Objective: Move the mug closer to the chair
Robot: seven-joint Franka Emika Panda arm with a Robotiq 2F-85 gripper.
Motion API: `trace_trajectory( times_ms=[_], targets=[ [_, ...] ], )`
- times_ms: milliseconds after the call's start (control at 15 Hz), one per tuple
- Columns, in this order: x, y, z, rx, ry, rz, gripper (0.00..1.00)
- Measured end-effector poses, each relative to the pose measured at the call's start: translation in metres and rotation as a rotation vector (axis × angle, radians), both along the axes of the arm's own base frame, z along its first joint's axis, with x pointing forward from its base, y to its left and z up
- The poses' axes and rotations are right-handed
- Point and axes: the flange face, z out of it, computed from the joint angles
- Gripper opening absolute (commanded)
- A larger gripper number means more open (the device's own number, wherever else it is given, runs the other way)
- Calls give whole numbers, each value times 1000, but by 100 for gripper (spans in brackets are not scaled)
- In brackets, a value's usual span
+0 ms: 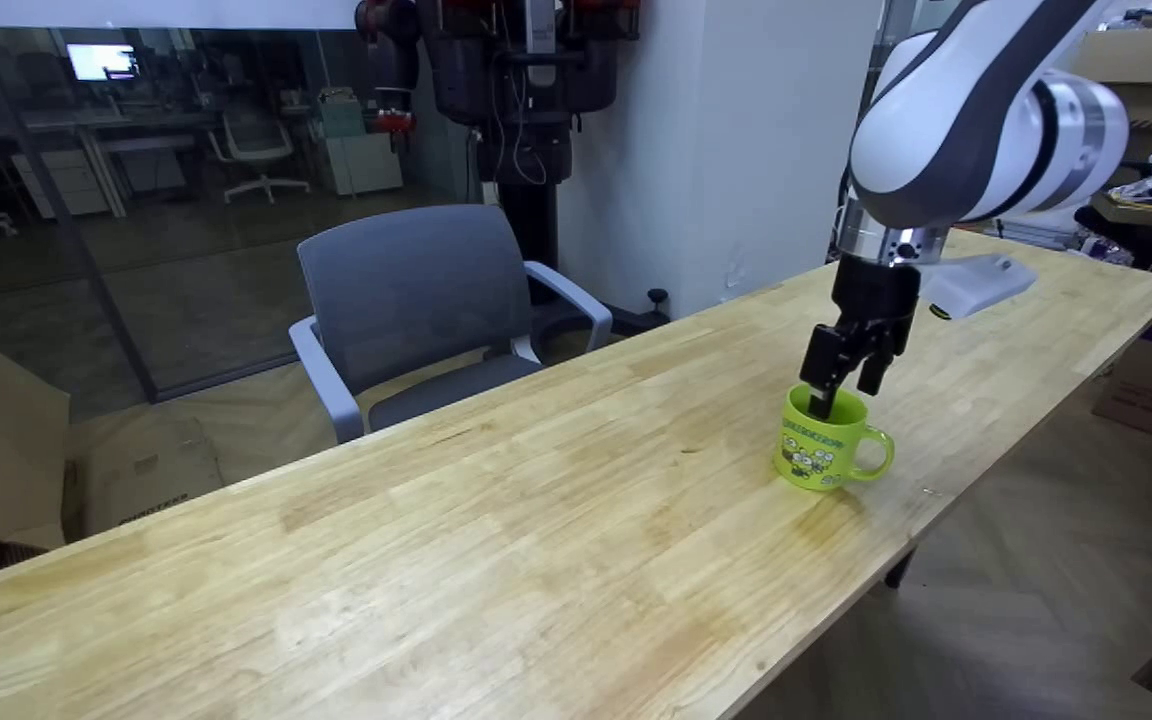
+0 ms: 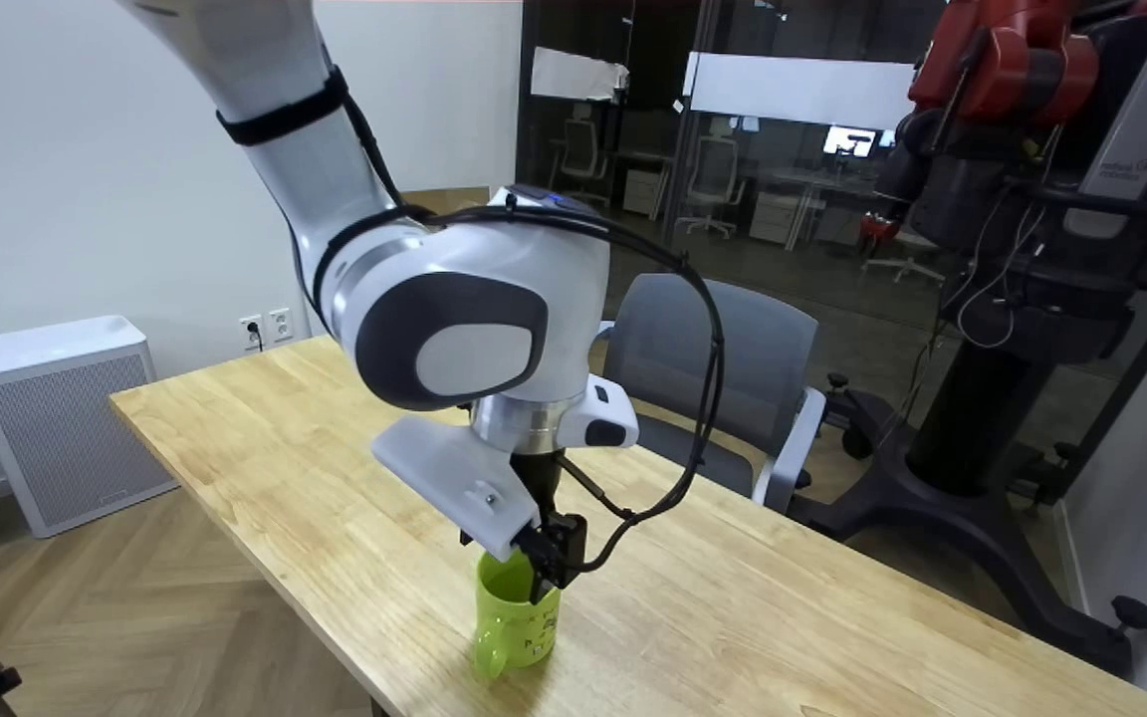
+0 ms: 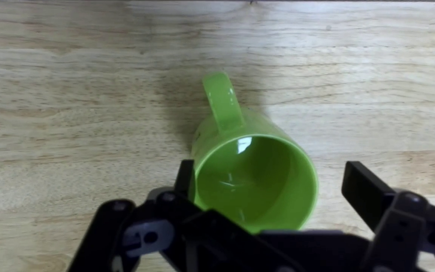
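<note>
Wrist view first: the gripper (image 3: 271,181) is spread wide, with the gap looking broader than the mouth of the mug (image 3: 255,170). One of the fingers (image 3: 368,196) is seen clear of the rim, a bit of table (image 3: 372,113) showing in between. Its partner is lined up right at the opposite side of the rim, but whether any contact is made can't be told. The mug is left unclamped. In an exterior view a fingertip (image 1: 820,406) is overlapped with the mouth too; whether it's dipped in or just held in front can't be told.

As for the mug, it's stood upright on the table, pretty near the long edge opposite the chair (image 1: 426,290), handle pointed toward that edge. Little cartoon characters are printed on its side. The chair is parked along the other long edge, well apart from the mug, and is caught in both exterior views.

The table is made up of pale wood strips. Room-wise, a glass wall (image 1: 196,230) is seen behind the chair, with a lit monitor (image 1: 101,62) visible through it. A red-and-black robot (image 1: 571,90) is stationed near the chair, and some cardboard (image 1: 6,430) is dumped on the chair's side of the table. In an exterior view a white boxy unit (image 2: 86,438) is set by a wall (image 2: 135,199).
</note>
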Motion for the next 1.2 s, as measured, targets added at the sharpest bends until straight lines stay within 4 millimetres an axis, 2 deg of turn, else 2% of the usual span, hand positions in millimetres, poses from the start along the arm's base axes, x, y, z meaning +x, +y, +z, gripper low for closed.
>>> trace_trajectory(
  times_ms=[467,800,1200],
  targets=[
    [2,0,0,-7,-4,4,100],
    [26,0,6,-12,-17,1,100],
    [50,11,-2,24,-8,-16,100]
  ],
)
